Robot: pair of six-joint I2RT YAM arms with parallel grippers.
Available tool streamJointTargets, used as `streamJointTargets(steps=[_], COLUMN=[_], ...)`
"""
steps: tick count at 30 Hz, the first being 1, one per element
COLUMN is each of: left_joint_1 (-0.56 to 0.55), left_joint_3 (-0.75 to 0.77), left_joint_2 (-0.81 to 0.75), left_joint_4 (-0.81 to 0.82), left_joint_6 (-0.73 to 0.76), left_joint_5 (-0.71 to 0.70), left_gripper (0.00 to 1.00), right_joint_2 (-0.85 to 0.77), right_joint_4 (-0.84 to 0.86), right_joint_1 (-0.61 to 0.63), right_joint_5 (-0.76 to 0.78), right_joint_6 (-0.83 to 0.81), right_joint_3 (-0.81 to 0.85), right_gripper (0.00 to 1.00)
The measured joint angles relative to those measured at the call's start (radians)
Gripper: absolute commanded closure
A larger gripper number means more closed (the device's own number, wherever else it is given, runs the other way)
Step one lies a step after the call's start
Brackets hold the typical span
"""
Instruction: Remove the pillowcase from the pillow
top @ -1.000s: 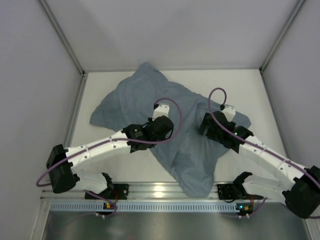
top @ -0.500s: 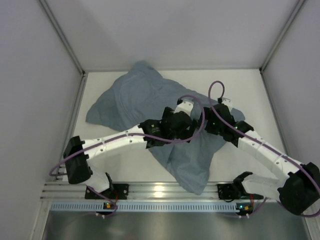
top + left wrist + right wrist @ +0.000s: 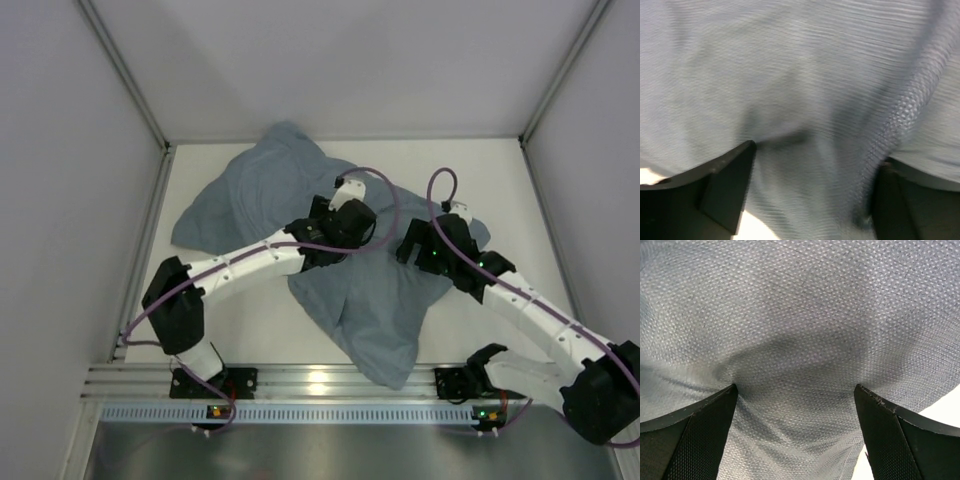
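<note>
The pillowcase (image 3: 270,195) is a crumpled grey-blue cloth spread from the far left of the white table to the near middle, showing its plain side. No white pillow shows in any view. My left gripper (image 3: 340,222) hovers over the middle of the cloth. In the left wrist view the left gripper (image 3: 810,195) is open, with blurred cloth (image 3: 805,90) bulging between the fingers (image 3: 725,190). My right gripper (image 3: 427,248) is on the cloth's right part. In the right wrist view the right gripper (image 3: 797,425) is open and pressed into the cloth (image 3: 800,315).
The white table (image 3: 510,190) is boxed in by pale walls at the back, left and right. A metal rail (image 3: 320,380) with the arm bases runs along the near edge. One tongue of the cloth (image 3: 385,350) reaches down close to that rail.
My left gripper moved a little right over the cloth, then toward the far side. The cloth shifted a little under it. The right gripper barely moved.
</note>
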Motion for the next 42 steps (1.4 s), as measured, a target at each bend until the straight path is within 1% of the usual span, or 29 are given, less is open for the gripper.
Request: streamJointTargets(steps=[2, 3, 4, 5, 9, 14, 16, 19, 23, 27, 30, 32, 36, 39, 42], left_joint_1=[0.028, 0.040, 0.055, 0.069, 0.123, 0.167, 0.187, 0.225, 0.257, 0.279, 0.298, 0.314, 0.351, 0.369, 0.372], left_joint_3=[-0.052, -0.073, -0.089, -0.103, -0.151, -0.180, -0.180, -0.185, -0.204, -0.231, -0.260, -0.283, -0.331, -0.358, -0.379], left_joint_2=[-0.053, -0.079, -0.101, -0.120, -0.164, -0.181, -0.180, -0.180, -0.178, -0.178, -0.180, -0.187, -0.217, -0.243, -0.260], left_joint_4=[0.001, 0.000, 0.001, 0.002, 0.010, 0.013, 0.020, 0.053, 0.104, 0.159, 0.197, 0.222, 0.266, 0.290, 0.308], left_joint_6=[-0.012, -0.018, -0.022, -0.019, -0.018, -0.007, 0.000, 0.008, 0.010, 0.003, -0.008, -0.017, -0.029, -0.039, -0.044], left_joint_5=[-0.016, -0.019, -0.017, -0.008, 0.035, 0.107, 0.150, 0.240, 0.352, 0.454, 0.517, 0.558, 0.640, 0.687, 0.723], left_gripper=[0.57, 0.83, 0.93, 1.00, 1.00, 1.00, 1.00, 1.00, 1.00, 1.00, 1.00, 1.00, 1.00, 1.00, 1.00], right_joint_2=[0.000, 0.000, 0.000, 0.000, -0.025, -0.153, -0.181, -0.159, -0.037, 0.132, 0.248, 0.326, 0.476, 0.524, 0.531], right_joint_4=[0.001, 0.000, 0.000, 0.001, 0.000, -0.011, -0.024, -0.035, -0.032, -0.027, -0.035, -0.068, -0.191, -0.227, -0.266], right_joint_1=[-0.006, -0.010, -0.011, -0.011, -0.011, 0.026, 0.081, 0.214, 0.380, 0.478, 0.510, 0.524, 0.550, 0.554, 0.554], right_joint_5=[-0.005, -0.009, -0.012, -0.018, -0.063, -0.116, -0.121, -0.083, -0.002, 0.094, 0.156, 0.210, 0.316, 0.367, 0.418], right_joint_6=[-0.005, -0.007, -0.010, -0.013, -0.019, -0.007, 0.011, 0.035, 0.079, 0.171, 0.263, 0.330, 0.447, 0.495, 0.552], right_joint_3=[-0.006, -0.008, -0.009, -0.010, -0.016, -0.031, -0.013, 0.058, 0.187, 0.255, 0.280, 0.325, 0.503, 0.580, 0.599], right_gripper=[0.06, 0.06, 0.06, 0.07, 0.07, 0.08, 0.08, 0.08, 0.08, 0.08, 0.08, 0.07, 0.07, 0.07, 0.08])
